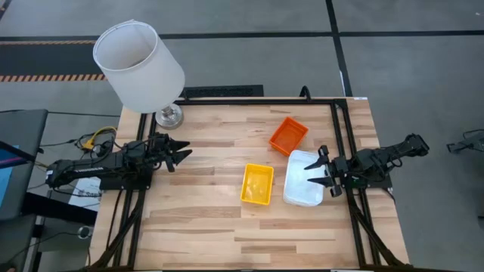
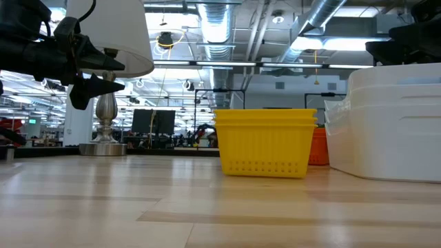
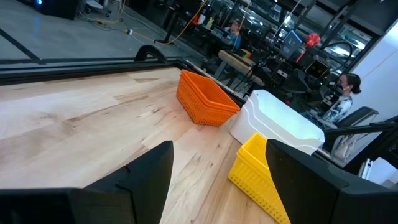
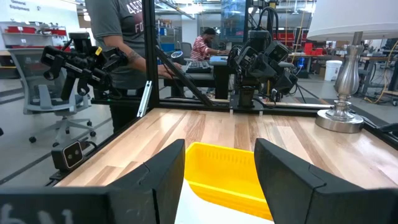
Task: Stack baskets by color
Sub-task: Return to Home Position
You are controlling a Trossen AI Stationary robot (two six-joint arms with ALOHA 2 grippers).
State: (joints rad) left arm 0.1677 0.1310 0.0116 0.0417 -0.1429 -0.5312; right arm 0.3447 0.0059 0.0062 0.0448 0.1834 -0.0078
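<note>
Table (image 1: pixel 212 227): pale butcher-block wood, long strips side by side, flat with a soft sheen.
Yellow baskets (image 1: pixel 256 183): nearest the front, about mid-table. They are rectangular plastic with rounded corners, nested one inside another (3 stepped rims show in the low view), with a row of small holes low on the wall.
White baskets (image 1: pixel 300 189): just beside the yellow stack on its right, also nested, with smooth glossy walls and stepped rims.
Right gripper (image 1: pixel 319 168): above the right side of the white stack, its 2 dark fingers spread apart.
Left gripper (image 1: pixel 181 156): over the table's left side, well apart from every basket, its 2 fingers spread apart.
Orange baskets (image 1: pixel 288 135): farther back, a nested stack turned at an angle with fine mesh walls, close to the far end of the white stack (touching or not, I cannot tell).
Lamp (image 1: pixel 138 64): at the far left corner, a white cylindrical shade on a silvery turned base.
Person (image 4: pixel 118 37): standing beyond the table, in a grey shirt.
</note>
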